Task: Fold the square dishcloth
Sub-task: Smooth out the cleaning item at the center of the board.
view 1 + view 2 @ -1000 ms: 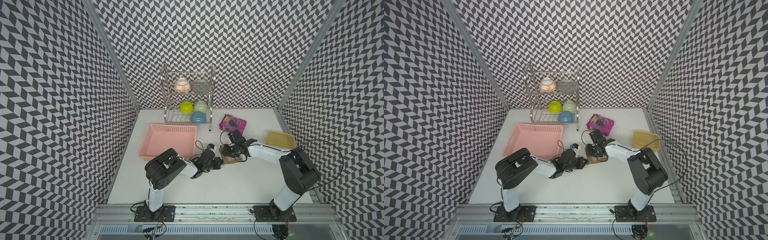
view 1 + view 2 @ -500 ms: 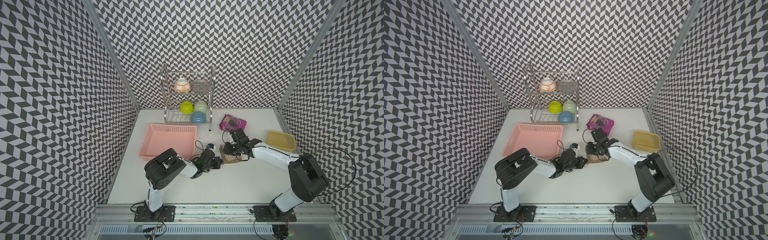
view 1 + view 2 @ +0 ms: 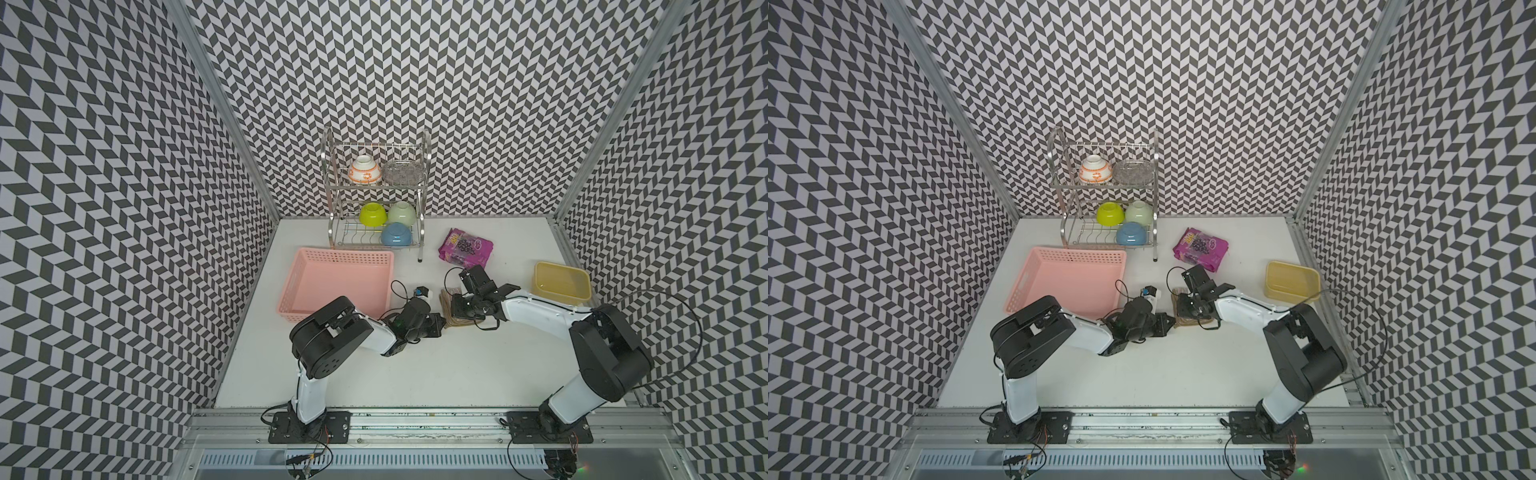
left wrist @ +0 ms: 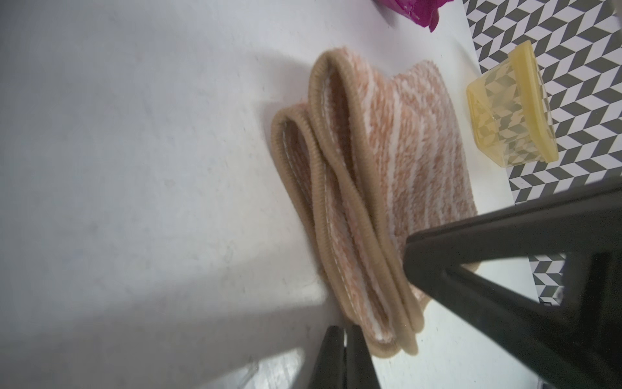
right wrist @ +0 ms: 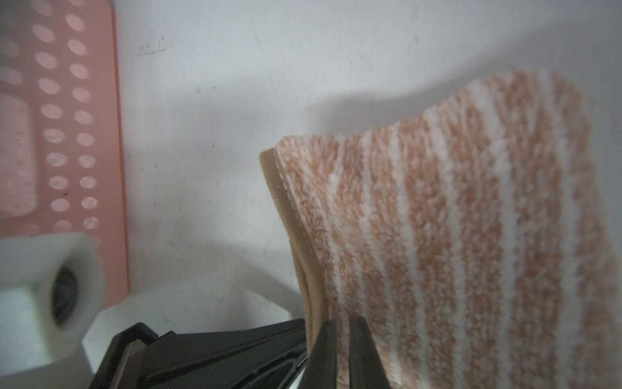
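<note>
Lying folded between claws: cloth (image 4: 404,151), stacked edging facing left claw (image 4: 344,331). Bare table (image 4: 134,168) beyond. Left claw closed, empty, just beside edging. Right claw (image 5: 342,323) nearly closed, resting on top layer's edge.

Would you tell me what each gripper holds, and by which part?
The left gripper is shut, empty, beside a corner of the square dishcloth. The right gripper rests on its bound edge; a pinch cannot be told.

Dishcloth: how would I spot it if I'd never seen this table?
Find the big pink basket. Between it and the yellow tub lies the dishcloth, folded. It is the only soft, fuzzy thing: brown with pale stripes and tan edging.
</note>
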{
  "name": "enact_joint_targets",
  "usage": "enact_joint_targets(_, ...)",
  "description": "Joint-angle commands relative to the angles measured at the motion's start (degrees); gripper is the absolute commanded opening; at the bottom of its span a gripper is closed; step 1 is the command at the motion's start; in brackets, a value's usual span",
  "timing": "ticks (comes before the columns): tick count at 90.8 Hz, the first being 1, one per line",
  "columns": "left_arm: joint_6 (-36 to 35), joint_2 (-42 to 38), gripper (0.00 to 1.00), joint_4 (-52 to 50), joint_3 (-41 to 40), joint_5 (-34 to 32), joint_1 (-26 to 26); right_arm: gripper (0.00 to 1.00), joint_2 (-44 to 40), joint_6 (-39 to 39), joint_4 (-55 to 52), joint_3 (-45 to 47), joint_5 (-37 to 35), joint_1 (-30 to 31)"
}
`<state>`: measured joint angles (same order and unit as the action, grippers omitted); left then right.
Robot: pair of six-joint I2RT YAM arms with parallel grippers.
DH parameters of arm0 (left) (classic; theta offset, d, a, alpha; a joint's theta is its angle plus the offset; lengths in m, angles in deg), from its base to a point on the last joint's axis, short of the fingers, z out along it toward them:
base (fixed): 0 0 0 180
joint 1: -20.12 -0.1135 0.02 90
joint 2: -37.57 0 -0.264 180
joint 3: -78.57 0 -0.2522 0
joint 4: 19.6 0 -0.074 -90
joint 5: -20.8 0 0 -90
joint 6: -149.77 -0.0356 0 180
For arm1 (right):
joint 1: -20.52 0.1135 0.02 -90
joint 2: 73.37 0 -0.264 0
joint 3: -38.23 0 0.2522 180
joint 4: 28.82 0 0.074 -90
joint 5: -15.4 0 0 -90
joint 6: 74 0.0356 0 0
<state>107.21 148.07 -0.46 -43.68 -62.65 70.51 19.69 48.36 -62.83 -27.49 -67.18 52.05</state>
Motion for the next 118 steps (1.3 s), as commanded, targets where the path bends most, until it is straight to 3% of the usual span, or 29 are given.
enact_joint_targets(1,-0.7,1.27,0.07,-0.64,1.31,0.1,0.38,0.11,0.88,-0.64,3.09,1.2,1.8,0.77)
enact_joint_targets(48,-0.6,0.81,0.1,-0.52,1.03,-0.32,0.36,0.07,3.09,-0.15,5.16,2.74,3.64,0.99)
enact_joint_targets(80,-2.97,-3.77,0.24,-4.49,2.11,-4.54,0.4,0.14,-7.6,-2.78,-1.29,-3.1,-3.65,0.5)
enact_joint_targets(99,-3.79,-6.41,0.24,-8.37,3.17,-7.59,0.45,0.14,-11.63,-3.24,-3.3,-0.59,-9.49,-3.54)
enact_joint_targets(118,-7.98,-8.47,0.23,-13.27,6.8,-12.05,1.74,0.19,-12.6,-5.29,-0.98,5.11,-7.73,-10.62)
